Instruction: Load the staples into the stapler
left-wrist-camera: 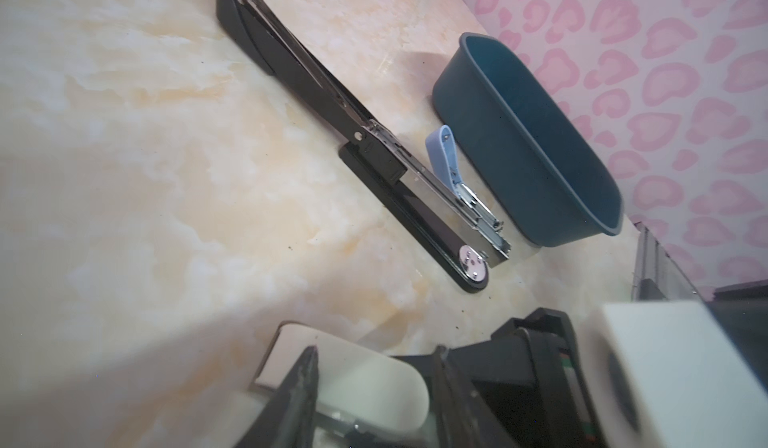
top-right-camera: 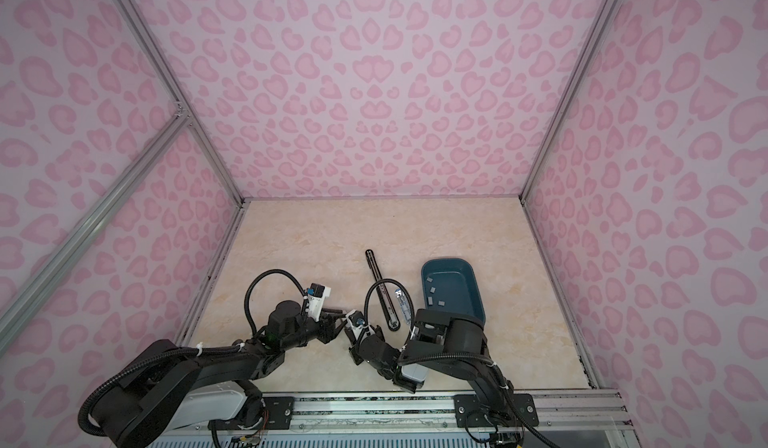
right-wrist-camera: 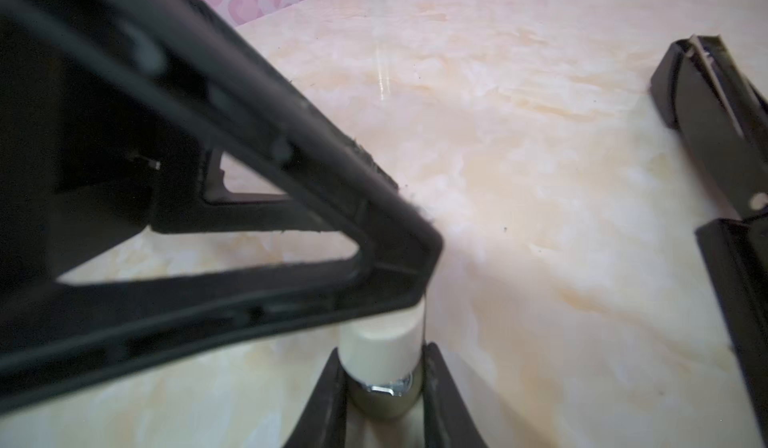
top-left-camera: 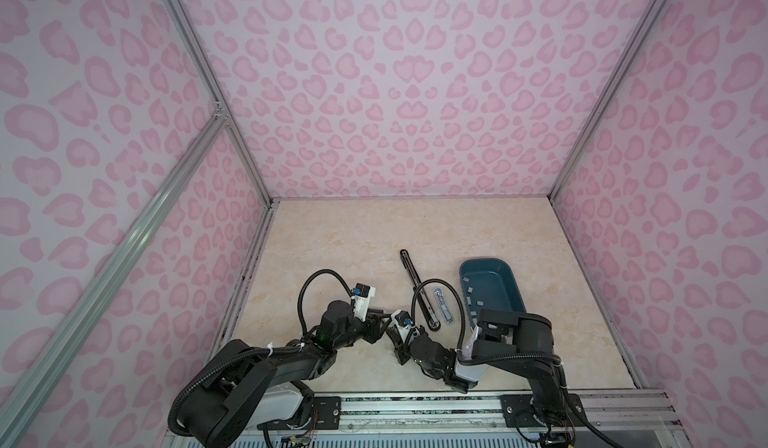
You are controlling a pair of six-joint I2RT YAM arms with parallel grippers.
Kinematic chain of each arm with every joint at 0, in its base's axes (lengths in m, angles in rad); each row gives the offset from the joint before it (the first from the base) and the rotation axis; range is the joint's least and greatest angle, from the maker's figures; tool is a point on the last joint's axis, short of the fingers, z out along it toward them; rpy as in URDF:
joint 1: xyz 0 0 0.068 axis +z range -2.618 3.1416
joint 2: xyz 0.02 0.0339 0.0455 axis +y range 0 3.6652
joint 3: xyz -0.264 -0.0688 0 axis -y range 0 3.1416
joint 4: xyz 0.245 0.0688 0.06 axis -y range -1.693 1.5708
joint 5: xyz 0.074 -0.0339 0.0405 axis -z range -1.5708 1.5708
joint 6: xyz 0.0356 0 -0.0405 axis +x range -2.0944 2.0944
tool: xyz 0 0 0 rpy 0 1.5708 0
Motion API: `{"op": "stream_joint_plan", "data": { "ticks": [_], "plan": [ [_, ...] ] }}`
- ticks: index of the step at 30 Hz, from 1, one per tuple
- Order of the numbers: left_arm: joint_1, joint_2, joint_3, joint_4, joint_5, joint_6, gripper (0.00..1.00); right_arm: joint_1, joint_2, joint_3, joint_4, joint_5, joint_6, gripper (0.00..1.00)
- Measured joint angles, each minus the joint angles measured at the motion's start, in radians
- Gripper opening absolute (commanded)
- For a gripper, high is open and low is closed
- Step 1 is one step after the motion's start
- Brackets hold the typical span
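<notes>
The staples (top-left-camera: 471, 289), small pale grey flat strips, lay scattered on the floor of the deep teal plastic tub (top-left-camera: 512, 290), which sat toward three o'clock on the marbled cream tabletop (top-left-camera: 332, 267). No strip showed outside the tub, and neither pincer carried one.

At the tub's nine o'clock lay a small pale-blue-and-metal stapler (top-left-camera: 441, 304), hinged open. Just beyond it a long black stapler (top-left-camera: 417, 290) was splayed flat.

At about eight o'clock from the tub the two arms met over a small cream-white stapler (right-wrist-camera: 380, 342). The right gripper (right-wrist-camera: 384, 358) had its jaws pressed onto that stapler's sides, pinching it. The left gripper (left-wrist-camera: 374, 354) bracketed the same stapler, one finger touching its end, but I could not tell whether it was squeezing.

By my reading the loading had barely begun. The held stapler's opening, the fetching of a strip and the seating of it were all left.
</notes>
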Motion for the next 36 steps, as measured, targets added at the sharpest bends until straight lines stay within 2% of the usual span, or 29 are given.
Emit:
{"op": "stream_joint_plan", "data": {
  "ticks": [3, 8, 17, 20, 24, 28, 36],
  "plan": [
    [-0.018, 0.01, 0.0, -0.017, -0.07, 0.007, 0.47, 0.001, -0.01, -0.01, -0.005, -0.002, 0.0, 0.27],
    [-0.046, 0.027, 0.002, -0.029, -0.153, 0.011, 0.47, 0.002, -0.045, -0.03, -0.034, -0.014, 0.0, 0.37],
    [-0.067, 0.039, 0.005, -0.022, -0.227, 0.019, 0.47, 0.014, -0.142, -0.089, -0.09, -0.014, -0.001, 0.4],
    [-0.067, 0.039, 0.003, -0.021, -0.24, 0.025, 0.47, 0.021, -0.192, -0.105, -0.108, -0.013, -0.001, 0.37],
    [-0.067, 0.04, -0.003, -0.008, -0.24, 0.025, 0.47, 0.026, -0.273, -0.108, -0.136, -0.011, -0.008, 0.27],
    [-0.069, 0.041, -0.008, 0.0, -0.238, 0.026, 0.47, 0.029, -0.341, -0.067, -0.22, -0.01, -0.01, 0.21],
    [-0.07, 0.058, -0.009, 0.024, -0.231, 0.029, 0.45, 0.027, -0.338, 0.018, -0.372, 0.019, -0.012, 0.2]
  ]
}}
